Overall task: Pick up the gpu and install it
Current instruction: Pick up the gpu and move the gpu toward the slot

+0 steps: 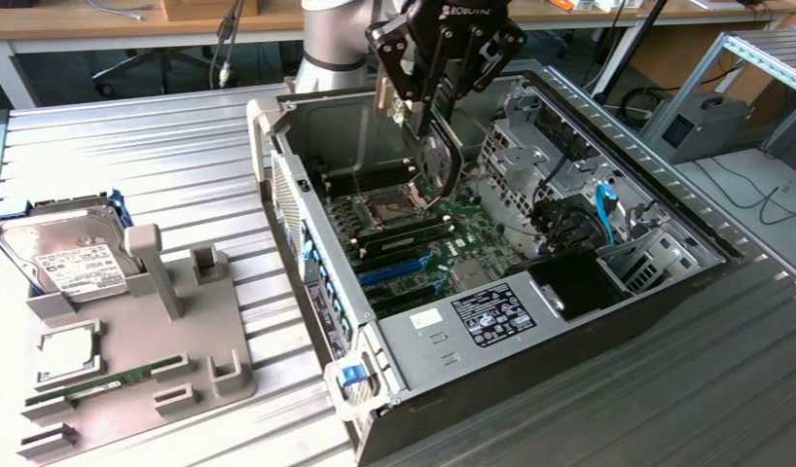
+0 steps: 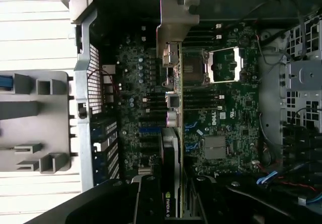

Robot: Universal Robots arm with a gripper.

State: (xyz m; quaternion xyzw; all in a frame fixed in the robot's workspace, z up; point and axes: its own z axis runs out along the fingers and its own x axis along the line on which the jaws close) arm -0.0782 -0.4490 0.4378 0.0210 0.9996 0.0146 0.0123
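The gpu (image 1: 433, 167) hangs on edge from my gripper (image 1: 431, 109), which is shut on its upper edge. It is held above the motherboard (image 1: 412, 243) inside the open computer case (image 1: 431, 342), away from the case's rear wall. In the wrist view the gpu (image 2: 173, 133) is seen edge-on, with its silver end bracket (image 2: 176, 20) at the far end. The card is crosswise to the expansion slots of the motherboard (image 2: 229, 116), and the gripper (image 2: 173, 206) clamps it from both sides. Whether the card's lower edge touches the board I cannot tell.
A grey holder tray (image 1: 177, 336) lies at the exterior view's left on the ribbed metal table, with a hard drive (image 1: 67, 258), a RAM stick (image 1: 106, 379) and a square chip (image 1: 67, 350). Drive cages and a blue cable (image 1: 606, 219) crowd the case's far side.
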